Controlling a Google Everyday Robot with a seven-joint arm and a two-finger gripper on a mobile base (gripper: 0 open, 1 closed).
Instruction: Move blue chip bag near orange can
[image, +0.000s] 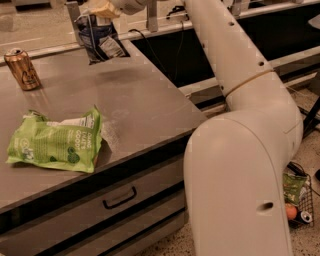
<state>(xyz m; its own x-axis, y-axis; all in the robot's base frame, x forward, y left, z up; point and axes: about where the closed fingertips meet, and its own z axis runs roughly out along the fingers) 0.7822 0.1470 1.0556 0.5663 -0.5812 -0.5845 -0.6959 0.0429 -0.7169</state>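
Camera view: my gripper (103, 8) sits at the top edge of the frame, over the far side of the counter (145, 107), clamped onto the top of the blue chip bag (99, 39). The bag hangs below it, crumpled. Its lower end is close to the counter; I cannot tell whether it touches. The orange can (22, 70) stands upright to the bag's left, apart from it. A green chip bag (57, 143) lies flat nearer the front edge.
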